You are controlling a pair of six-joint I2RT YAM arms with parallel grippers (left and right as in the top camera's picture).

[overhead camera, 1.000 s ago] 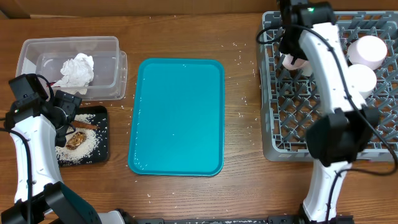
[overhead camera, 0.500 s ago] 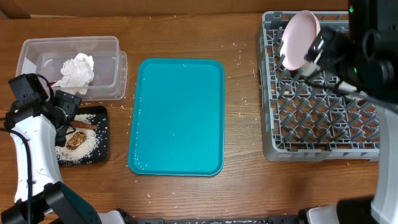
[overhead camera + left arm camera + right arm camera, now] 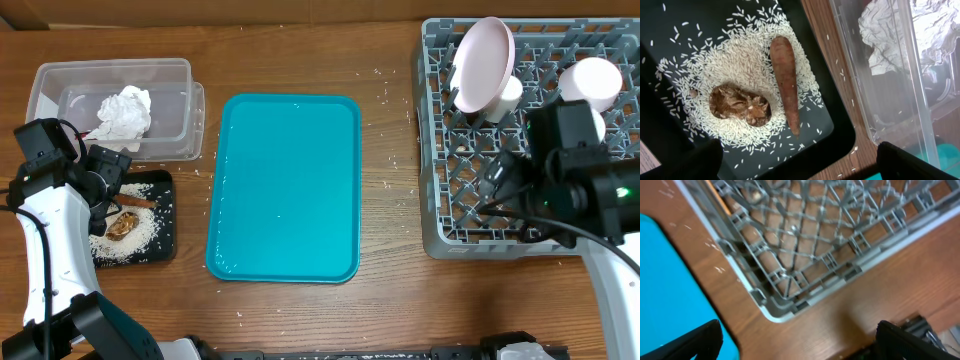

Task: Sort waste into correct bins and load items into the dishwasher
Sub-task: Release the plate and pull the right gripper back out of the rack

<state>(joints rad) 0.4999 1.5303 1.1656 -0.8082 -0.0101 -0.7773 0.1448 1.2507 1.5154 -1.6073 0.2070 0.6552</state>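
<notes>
The clear tub (image 3: 60,85) at the back left holds a crumpled white tissue (image 3: 125,112). In front of it the black tray (image 3: 165,245) carries rice (image 3: 735,60), an orange carrot piece (image 3: 785,75) and a brown lump (image 3: 740,104). My left gripper (image 3: 800,167) hovers open over this tray, with nothing between its fingers. At the right, the grey dish rack (image 3: 470,235) has a round plate (image 3: 482,65) standing at its far left and white cups (image 3: 592,80) at the far right. My right gripper (image 3: 800,347) is open and empty above the rack's front left corner (image 3: 775,310).
The teal tray (image 3: 285,185) lies bare in the middle of the wooden table. Stray rice grains dot the wood around it. The right arm (image 3: 565,190) reaches over the rack's front half. The tub's wall (image 3: 880,100) stands close beside the black tray.
The right gripper opened and left the plate standing in the rack. The right arm then drew back from the rack's far left towards its front. The left arm stayed still.
</notes>
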